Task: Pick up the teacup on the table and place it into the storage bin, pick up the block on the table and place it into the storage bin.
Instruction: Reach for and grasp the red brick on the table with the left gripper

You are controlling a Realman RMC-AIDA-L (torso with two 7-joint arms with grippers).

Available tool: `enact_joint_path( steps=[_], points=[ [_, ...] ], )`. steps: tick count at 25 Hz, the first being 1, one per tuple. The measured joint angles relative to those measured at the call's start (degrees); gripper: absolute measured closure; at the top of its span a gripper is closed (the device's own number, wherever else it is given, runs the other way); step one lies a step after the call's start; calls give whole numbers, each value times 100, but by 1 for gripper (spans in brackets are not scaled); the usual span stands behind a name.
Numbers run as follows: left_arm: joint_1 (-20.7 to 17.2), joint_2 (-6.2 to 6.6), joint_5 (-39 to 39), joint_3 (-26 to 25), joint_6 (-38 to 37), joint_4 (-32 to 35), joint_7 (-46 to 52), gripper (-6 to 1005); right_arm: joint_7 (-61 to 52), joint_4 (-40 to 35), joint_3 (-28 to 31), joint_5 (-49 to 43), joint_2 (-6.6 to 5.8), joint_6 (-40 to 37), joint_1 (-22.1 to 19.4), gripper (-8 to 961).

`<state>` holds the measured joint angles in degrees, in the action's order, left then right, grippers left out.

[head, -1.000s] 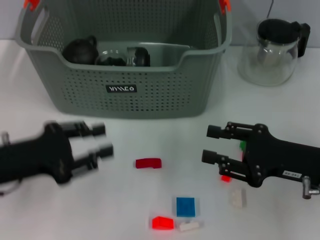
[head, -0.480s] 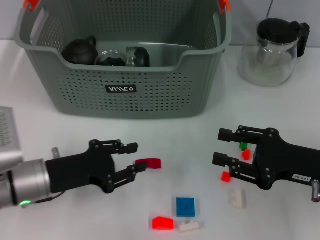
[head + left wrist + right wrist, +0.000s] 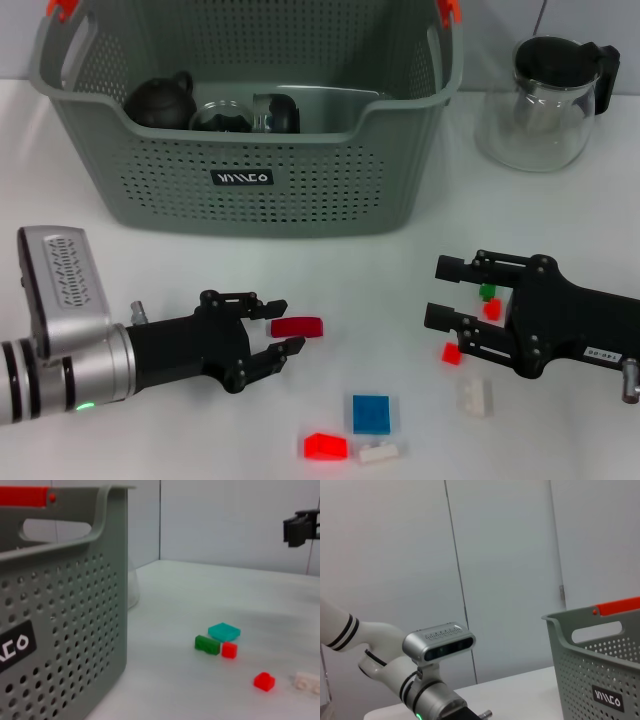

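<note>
The grey-green storage bin [image 3: 250, 150] stands at the back centre; its perforated wall [image 3: 60, 610] fills one side of the left wrist view. Inside it lie a black pot [image 3: 160, 100] and glassware [image 3: 245, 113] that looks like the teacup. A dark red block [image 3: 298, 326] lies on the table in front of the bin. My left gripper [image 3: 288, 324] is open and low, with its fingertips on either side of the block's near end. My right gripper [image 3: 438, 291] hangs open at the right, holding nothing.
A glass teapot [image 3: 545, 100] with a black lid stands at the back right. Loose blocks lie at the front: a blue tile [image 3: 371, 413], a red one [image 3: 325, 446], white ones [image 3: 477, 397] and small red and green ones [image 3: 487, 300] under the right gripper.
My left gripper has swung in from the left and moved right up to the dark red block, its fingers now beside it. The right gripper shifted slightly right, then held still.
</note>
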<state>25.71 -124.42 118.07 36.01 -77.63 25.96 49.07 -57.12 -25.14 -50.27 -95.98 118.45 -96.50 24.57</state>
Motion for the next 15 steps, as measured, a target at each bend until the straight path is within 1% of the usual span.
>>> enact_joint_path(
  steps=[10,15],
  points=[
    [204,-12,-67,17,547,-330,-298,542,-3,0,0,-6,8,-23,20,388],
    [263,-12,-49,20,651,-391,-310,542,-2,-3,9,11,3,-42,-12,389]
  ],
)
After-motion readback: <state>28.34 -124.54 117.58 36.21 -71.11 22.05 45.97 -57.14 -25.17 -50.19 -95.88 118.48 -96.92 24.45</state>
